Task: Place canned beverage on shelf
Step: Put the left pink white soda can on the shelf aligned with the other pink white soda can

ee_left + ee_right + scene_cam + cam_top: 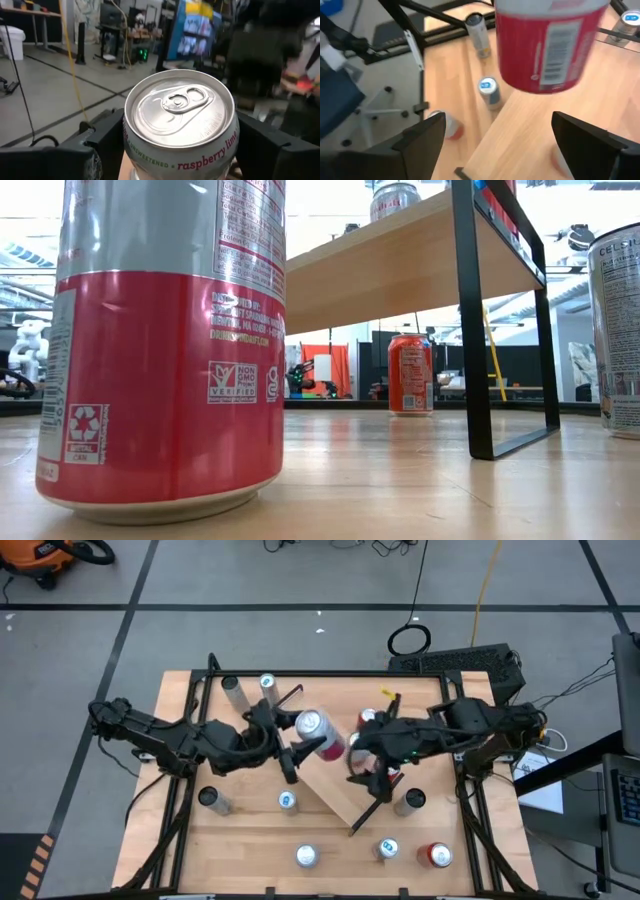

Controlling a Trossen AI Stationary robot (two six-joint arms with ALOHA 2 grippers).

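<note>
From above, the left gripper (300,745) sits just left of the tabletop's (250,850) centre, its jaws closed on the sides of a raspberry-lime can (316,730) that is tilted over the upper-left end of the shelf (335,785). The shelf lies diagonally at the centre, running from about 11 o'clock down to 5 o'clock. The right gripper (362,762) comes in from 3 o'clock and hangs over the shelf's middle, close beside the held can. Loose cans stand around: two at 11 o'clock, a dark-topped can (208,799) at 8 o'clock, a blue-topped can (287,801) just left of the shelf, three along 6 o'clock including a red can (436,856), and a grey can (411,800) right of the shelf.

The low view shows what the overhead one cannot: the shelf (400,265) is a raised board on a black rail (475,320), with open space beneath it through which an orange-red can (410,373) stands on the tabletop (400,480). A big red-and-silver can (165,340) fills the near left. Neither gripper appears here.

The left wrist view gives the can's top (179,107) with its pull tab and the lettering "raspberry lime" (unreadable from above), the dark fingers (65,157) pressed to either side.

The right wrist view shows that arm's jaws spread wide and empty, the right gripper (515,142) over the shelf board (540,130), with the held can's red base (545,45) hanging ahead and clear of the wood.
</note>
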